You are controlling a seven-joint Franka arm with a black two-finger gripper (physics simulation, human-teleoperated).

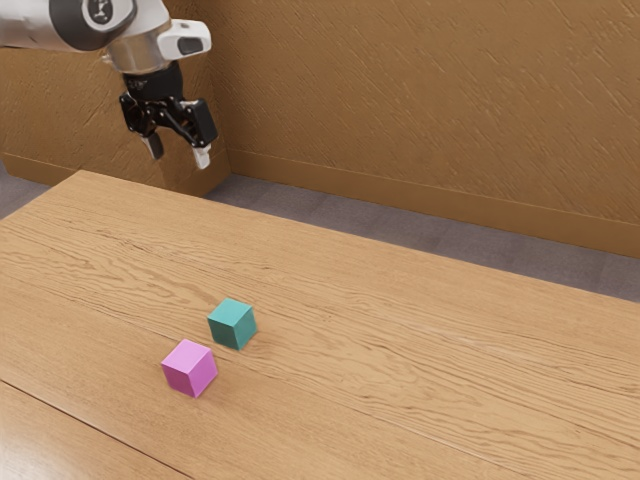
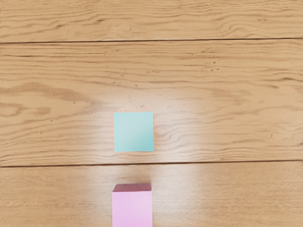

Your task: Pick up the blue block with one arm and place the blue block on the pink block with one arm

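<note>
A teal-blue block (image 1: 232,323) rests on the wooden table, with a pink block (image 1: 189,367) close beside it toward the table's front edge, a small gap between them. My gripper (image 1: 180,152) hangs high above the table's far left end, well away from both blocks, its fingers open and holding nothing. In the wrist view the blue block (image 2: 134,132) appears from straight above, and the pink block (image 2: 132,206) sits a short way from it.
The wooden table (image 1: 420,330) stretches wide to the exterior view's right. A wood-panelled wall (image 1: 450,100) stands behind a strip of grey floor.
</note>
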